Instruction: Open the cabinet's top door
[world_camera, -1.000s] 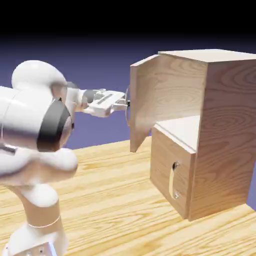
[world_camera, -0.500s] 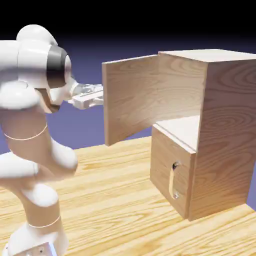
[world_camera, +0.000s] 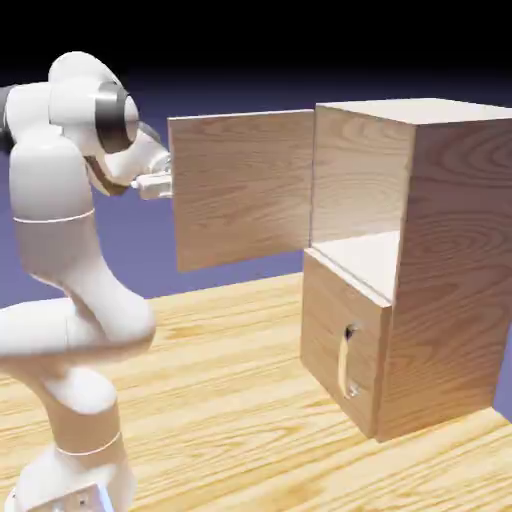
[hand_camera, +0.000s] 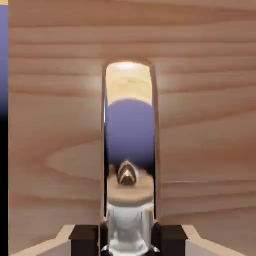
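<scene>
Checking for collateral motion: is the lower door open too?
No. In the exterior view the lower door sits flush in the cabinet front, while the top door stands swung wide open.

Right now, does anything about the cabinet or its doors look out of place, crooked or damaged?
Nothing stands out. The top door is swung wide open, hanging straight from the cabinet, with no visible damage. The lower door is closed and flush. The tool is at the open door's outer edge, around its shiny handle.
</scene>
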